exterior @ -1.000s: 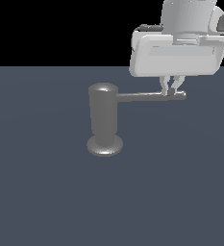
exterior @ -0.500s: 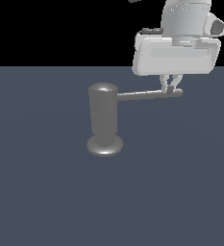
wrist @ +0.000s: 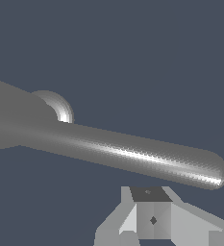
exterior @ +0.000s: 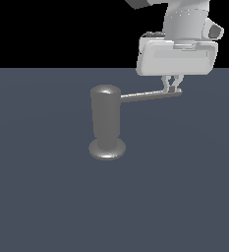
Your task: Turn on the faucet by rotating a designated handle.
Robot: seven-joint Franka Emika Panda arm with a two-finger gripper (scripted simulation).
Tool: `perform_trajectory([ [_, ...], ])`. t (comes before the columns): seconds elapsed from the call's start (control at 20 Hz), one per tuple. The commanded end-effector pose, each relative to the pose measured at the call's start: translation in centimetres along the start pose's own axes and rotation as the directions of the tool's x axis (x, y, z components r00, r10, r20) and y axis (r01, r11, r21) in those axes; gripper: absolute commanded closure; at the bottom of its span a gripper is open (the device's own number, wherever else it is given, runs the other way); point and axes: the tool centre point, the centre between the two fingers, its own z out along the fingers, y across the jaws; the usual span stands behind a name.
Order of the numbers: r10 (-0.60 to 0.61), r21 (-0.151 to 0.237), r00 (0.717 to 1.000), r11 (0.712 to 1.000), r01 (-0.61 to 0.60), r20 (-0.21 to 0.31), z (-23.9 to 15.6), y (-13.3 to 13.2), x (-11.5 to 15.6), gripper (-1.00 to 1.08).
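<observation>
One faucet [exterior: 106, 123] stands upright on the dark floor [exterior: 47, 197] in the exterior view, its disc base just below frame centre. We see its handle [exterior: 150, 95] leaving the cylinder near the rounded top and running toward 3 o'clock, rising slightly to its rounded tip. Our gripper [exterior: 172, 88] hangs from the white hand body at about 1 o'clock from the faucet, fingers pointing down at the far end of the handle, close to the tip. The fingers [exterior: 169, 86] sit close together at the rod; we cannot tell whether they clamp it or merely touch it, so open or closed stays undecided. In the wrist view the handle [wrist: 132, 156] crosses the frame as a thick bright bar with its round tip near one finger [wrist: 152, 216], and the base shows as a curved rim behind the rod.
</observation>
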Motion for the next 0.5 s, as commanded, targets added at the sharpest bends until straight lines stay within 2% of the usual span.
perform_trajectory([
  [0.0, 0.032, 0.0, 0.999, 0.999, -0.032, 0.022, 1.2, 2.1, -0.6, 1.08],
  [0.3, 0.035, 0.002, 0.999, 0.999, -0.035, 0.026, 1.4, 3.1, 0.4, 1.08],
  [0.35, 0.007, -0.001, 1.0, 1.0, -0.007, -0.001, 0.0, 1.6, 1.5, 1.08],
  [0.45, 0.009, -0.001, 1.0, 1.0, -0.009, 0.0, 0.0, 1.6, 2.2, 1.08],
])
